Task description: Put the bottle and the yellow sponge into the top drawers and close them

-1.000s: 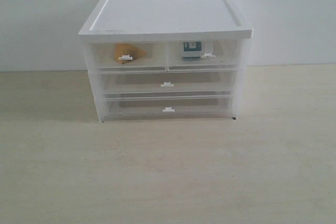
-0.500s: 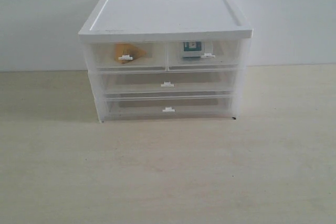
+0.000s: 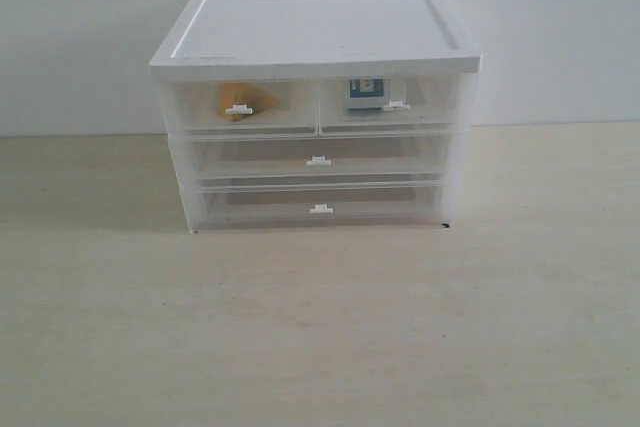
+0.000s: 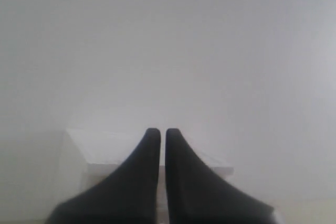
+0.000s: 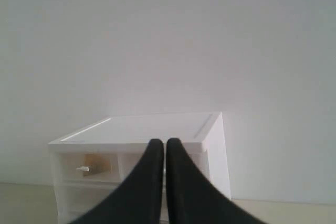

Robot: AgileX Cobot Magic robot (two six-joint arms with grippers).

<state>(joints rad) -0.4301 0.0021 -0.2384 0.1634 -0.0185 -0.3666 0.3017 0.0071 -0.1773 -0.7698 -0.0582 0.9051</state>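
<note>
Translucent top drawers both sit flush in the cabinet. You can see the yellow sponge inside one and, at its 3 o'clock, the bottle inside the other. Your left gripper and right gripper are clenched on nothing, clear of the cabinet. I judge nothing remains.

Soft even light; faint shadow left of cabinet; wrist views hazy.

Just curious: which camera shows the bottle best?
The exterior view: the bottle shows through the closed right-hand top drawer. Neither wrist view shows it; the left gripper and right gripper block much of the cabinet.
</note>
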